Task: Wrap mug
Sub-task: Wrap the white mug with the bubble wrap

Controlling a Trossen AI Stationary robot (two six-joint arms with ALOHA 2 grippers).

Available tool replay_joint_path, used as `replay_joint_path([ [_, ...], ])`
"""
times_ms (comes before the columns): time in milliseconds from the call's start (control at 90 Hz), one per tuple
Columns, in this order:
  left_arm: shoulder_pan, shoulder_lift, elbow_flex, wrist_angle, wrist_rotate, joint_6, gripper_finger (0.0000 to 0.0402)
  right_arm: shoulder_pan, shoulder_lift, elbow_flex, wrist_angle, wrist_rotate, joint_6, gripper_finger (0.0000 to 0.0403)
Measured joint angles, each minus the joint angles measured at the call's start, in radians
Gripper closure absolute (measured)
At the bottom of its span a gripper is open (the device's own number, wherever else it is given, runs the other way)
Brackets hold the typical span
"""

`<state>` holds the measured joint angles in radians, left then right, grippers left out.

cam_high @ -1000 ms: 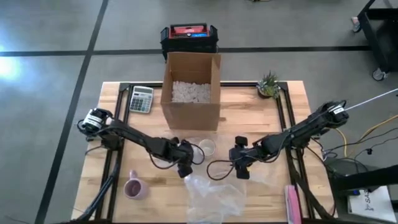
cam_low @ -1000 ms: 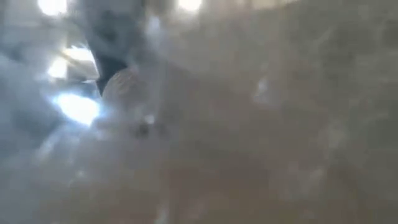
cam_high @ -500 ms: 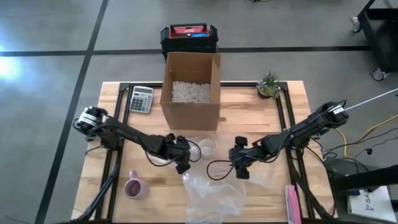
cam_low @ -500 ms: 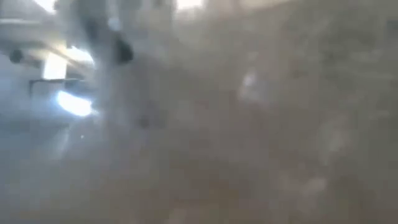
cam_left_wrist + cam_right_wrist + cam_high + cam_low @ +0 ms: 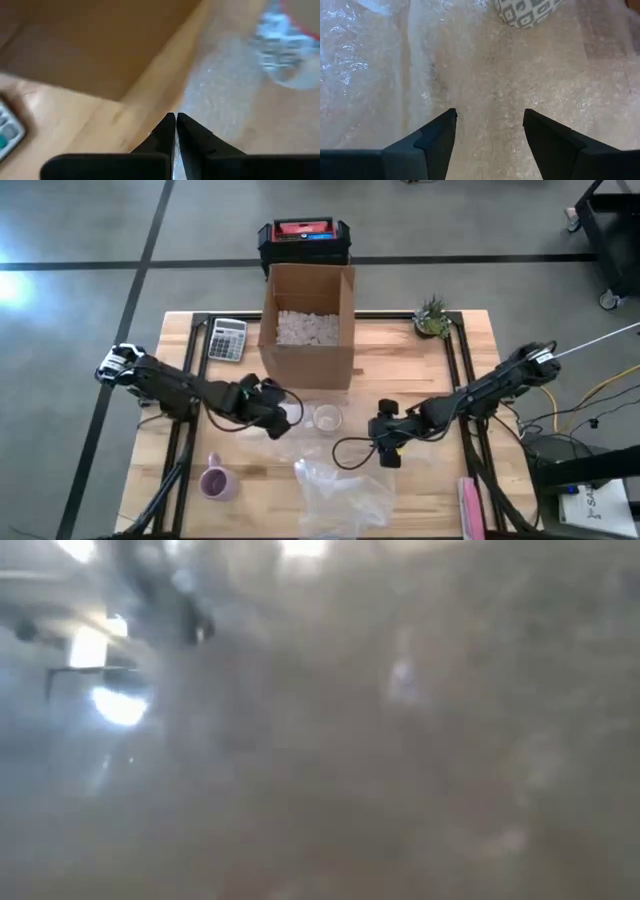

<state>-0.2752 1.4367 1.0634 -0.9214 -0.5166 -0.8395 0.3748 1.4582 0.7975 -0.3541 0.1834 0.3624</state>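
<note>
From above, your left gripper (image 5: 283, 420) sits in front of the cardboard box (image 5: 307, 325), at the far-left edge of the bubble wrap (image 5: 340, 485). The patterned mug (image 5: 327, 418) stands just to its right, on the wrap, between the two grippers. Your right gripper (image 5: 385, 452) hovers over the wrap's right side, near the mug. A pink mug (image 5: 214, 482) stands well apart, toward the table's (image 5: 470, 370) front left.

The low view is smothered by wrap against the lens; nothing on the table can be made out there.

Your left wrist view shows its fingers (image 5: 167, 127) pressed together, seemingly pinching the wrap's edge, with the box wall beyond and a calculator (image 5: 9, 132) cut off at the border.

Your right wrist view shows its fingers (image 5: 442, 131) spread wide over the wrap, the patterned mug only partly in frame beyond them.
</note>
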Motion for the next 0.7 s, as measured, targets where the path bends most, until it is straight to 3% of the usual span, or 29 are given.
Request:
replay_joint_path([
  [367,0.002,0.047,-0.017,-0.025,0.004,-0.050,0.0401,0.003,-0.005,0.000,0.076,-0.007,-0.102,0.0188],
  [700,0.002,0.044,-0.016,0.027,0.009,-0.006,0.0401,-0.005,0.019,0.056,0.233,0.010,-0.406,0.0180],
])
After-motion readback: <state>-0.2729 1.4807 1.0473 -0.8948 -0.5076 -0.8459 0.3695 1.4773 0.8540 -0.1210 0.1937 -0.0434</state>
